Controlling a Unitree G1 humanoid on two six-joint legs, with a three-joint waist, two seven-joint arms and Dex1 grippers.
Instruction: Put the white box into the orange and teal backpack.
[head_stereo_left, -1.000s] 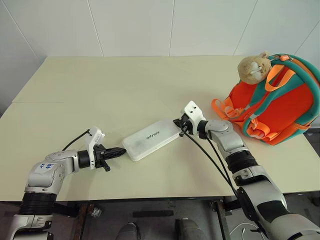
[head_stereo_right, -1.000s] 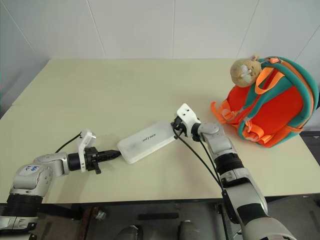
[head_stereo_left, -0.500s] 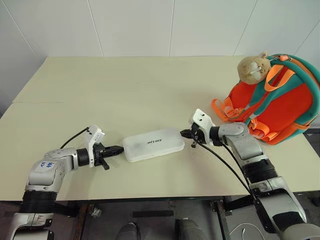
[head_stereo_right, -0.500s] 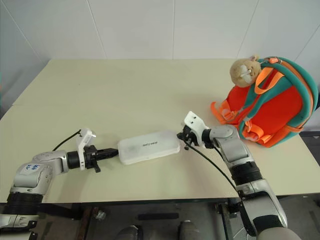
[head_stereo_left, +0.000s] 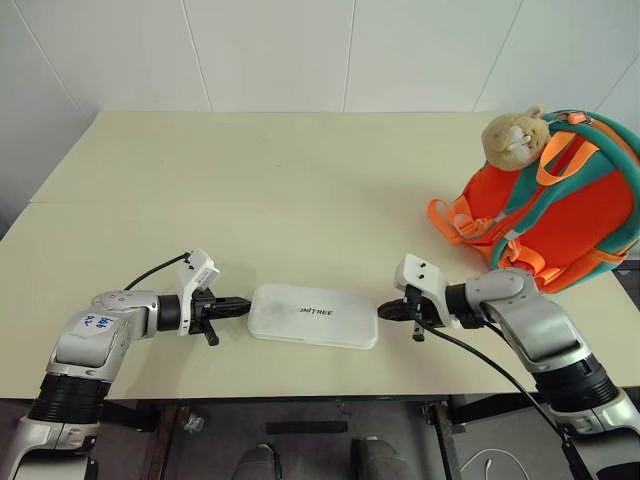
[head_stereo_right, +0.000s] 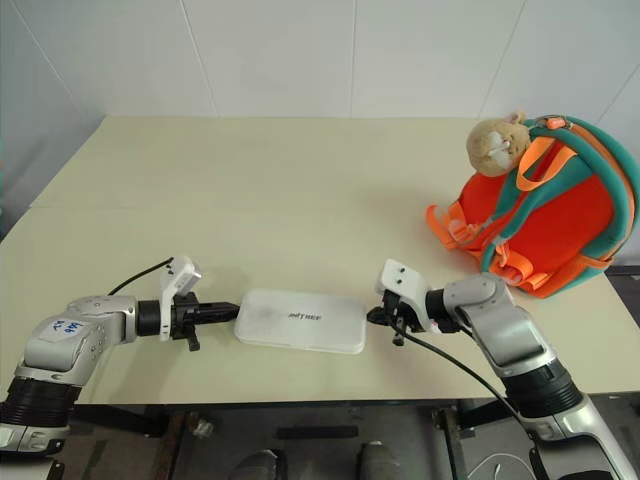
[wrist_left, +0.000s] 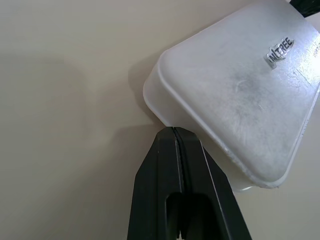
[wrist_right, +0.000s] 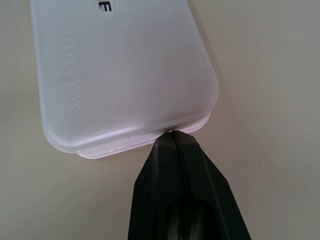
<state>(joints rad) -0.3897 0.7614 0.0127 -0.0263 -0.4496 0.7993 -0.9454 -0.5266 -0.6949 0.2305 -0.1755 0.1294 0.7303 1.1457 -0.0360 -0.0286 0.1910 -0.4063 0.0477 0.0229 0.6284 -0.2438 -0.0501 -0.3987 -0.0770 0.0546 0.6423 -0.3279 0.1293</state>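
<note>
White box (head_stereo_left: 314, 315) lies flat at lower center, left gripper (head_stereo_left: 237, 307) and right gripper (head_stereo_left: 388, 311) both pinched closed, tips pressing its ends, so back both off its ends and open them before lifting it toward orange and teal backpack (head_stereo_left: 555, 205) upper right.

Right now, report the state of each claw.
Left claw: closed, holding nothing, tip against one end of the white box.
Right claw: closed, holding nothing, tip at the box's other end.
</note>
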